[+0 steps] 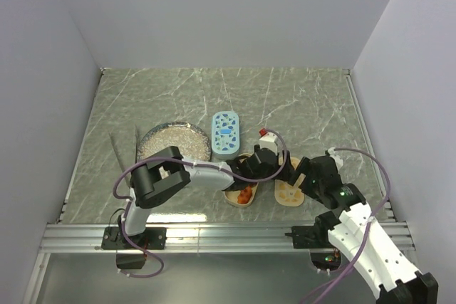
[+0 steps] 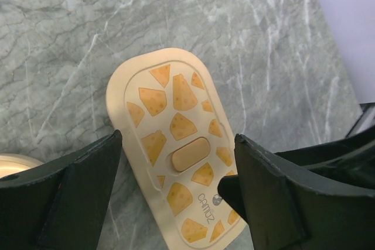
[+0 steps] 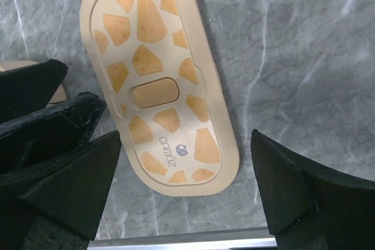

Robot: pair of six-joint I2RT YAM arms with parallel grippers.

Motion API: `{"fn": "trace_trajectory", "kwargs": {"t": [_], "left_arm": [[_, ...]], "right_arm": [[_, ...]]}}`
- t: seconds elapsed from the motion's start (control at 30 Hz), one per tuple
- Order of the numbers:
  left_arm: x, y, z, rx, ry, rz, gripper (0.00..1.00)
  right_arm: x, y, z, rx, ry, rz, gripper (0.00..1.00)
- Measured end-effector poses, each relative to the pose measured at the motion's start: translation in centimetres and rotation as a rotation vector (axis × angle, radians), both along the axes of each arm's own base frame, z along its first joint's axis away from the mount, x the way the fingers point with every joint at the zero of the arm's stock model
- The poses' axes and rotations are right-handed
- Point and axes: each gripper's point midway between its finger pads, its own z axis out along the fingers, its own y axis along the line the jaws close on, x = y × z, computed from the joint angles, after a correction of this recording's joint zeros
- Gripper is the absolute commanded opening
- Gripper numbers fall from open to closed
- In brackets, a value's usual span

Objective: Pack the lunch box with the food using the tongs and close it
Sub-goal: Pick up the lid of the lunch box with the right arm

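The cream lunch box lid with orange cheese shapes (image 1: 288, 191) lies flat on the marble table, right of the open cream tub (image 1: 234, 197). Orange and reddish food chunks (image 1: 246, 191) sit in that tub. Both grippers hover over the lid. My left gripper (image 2: 177, 141) is open, its fingers either side of the lid (image 2: 176, 144). My right gripper (image 3: 183, 141) is open too, wider than the lid (image 3: 155, 74) below it. One dark finger of the right gripper (image 2: 234, 194) overlaps the lid's near edge in the left wrist view. The tongs (image 1: 114, 149) lie left of the plate.
A round silvery speckled plate (image 1: 173, 140) stands left of centre. A blue patterned oval box (image 1: 226, 133) lies beside it. The table's metal front rail (image 3: 181, 243) runs just below the lid. The two arms (image 1: 214, 174) crowd together over the tub and lid.
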Motion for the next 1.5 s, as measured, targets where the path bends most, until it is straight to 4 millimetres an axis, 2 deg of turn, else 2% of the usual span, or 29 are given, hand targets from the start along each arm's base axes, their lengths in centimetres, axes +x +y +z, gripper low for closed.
{"fn": "trace_trajectory", "kwargs": {"t": [0.17,0.47,0.67,0.87,1.2,1.5], "left_arm": [[0.0,-0.1,-0.5,0.069,0.001,0.018,0.84],[-0.3,1.2,-1.4,0.220,0.005,0.077,0.87],[-0.5,1.1,-1.5,0.199,0.030,0.089,0.86],[-1.1,0.9,-2.2,0.155,0.061,0.078,0.86],[-0.4,0.3,-3.2,0.093,0.092,0.077,0.84],[0.1,0.1,-3.1,0.041,0.088,0.074,0.81]], "right_arm": [[-0.1,-0.3,-0.3,0.015,0.004,-0.017,1.00],[-0.4,-0.2,-1.3,0.055,0.034,-0.002,1.00],[-0.2,-0.2,-1.2,0.066,0.019,0.011,1.00],[-0.4,0.2,-2.1,0.089,0.027,0.034,1.00],[0.6,-0.1,-2.1,0.092,-0.006,0.010,1.00],[1.4,-0.1,-2.1,0.091,-0.017,0.007,1.00]]}}
